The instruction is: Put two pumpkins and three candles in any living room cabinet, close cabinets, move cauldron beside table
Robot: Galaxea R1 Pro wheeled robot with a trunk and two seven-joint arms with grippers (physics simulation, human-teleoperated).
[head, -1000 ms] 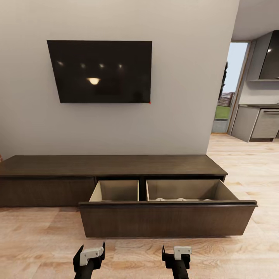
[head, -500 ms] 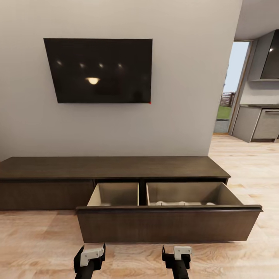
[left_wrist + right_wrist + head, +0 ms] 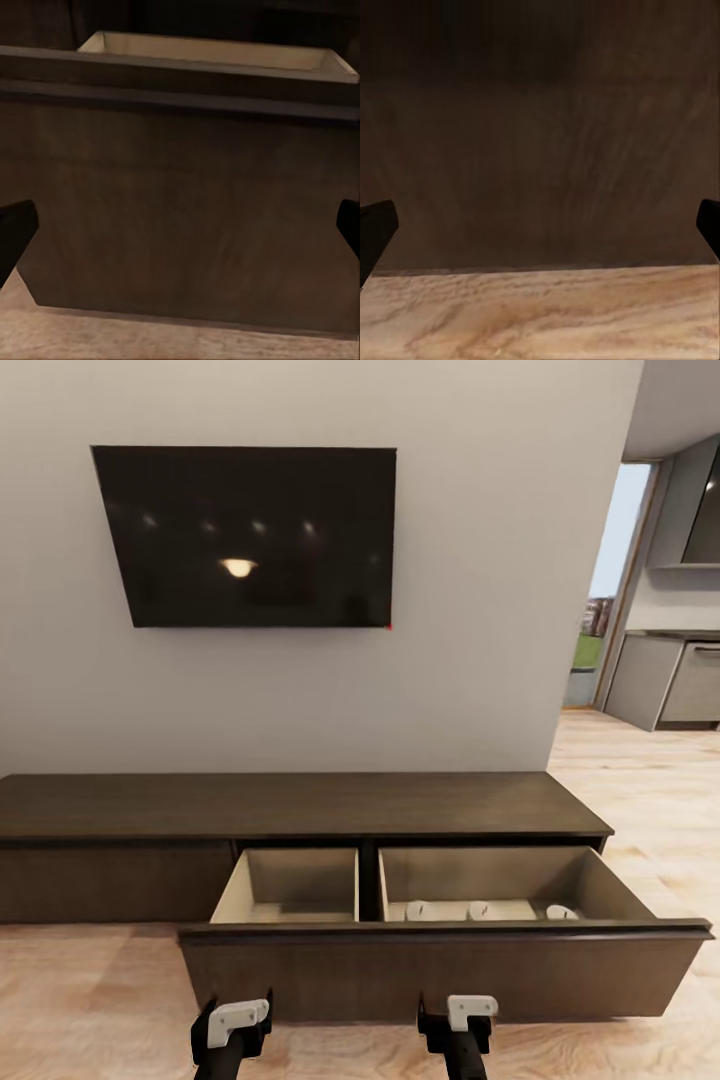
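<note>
Both pincers, left [image 3: 232,1028] and right [image 3: 458,1025], parted and empty; ahead, the cabinet [image 3: 300,805] drawer [image 3: 440,965] stands open, holding candles [image 3: 478,911].

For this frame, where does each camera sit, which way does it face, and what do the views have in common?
Head view: from the robot's head, looking forward and down at the cabinet with its open drawer, three candles inside, and a wall TV; both arm ends show at its bottom edge.
Left wrist view: near the left gripper, facing the drawer front and a beige compartment's rim; dark fingertips at both sides.
Right wrist view: near the right gripper, facing the drawer front above the wood floor; fingertips likewise.
Shared: all three see the drawer front.
</note>
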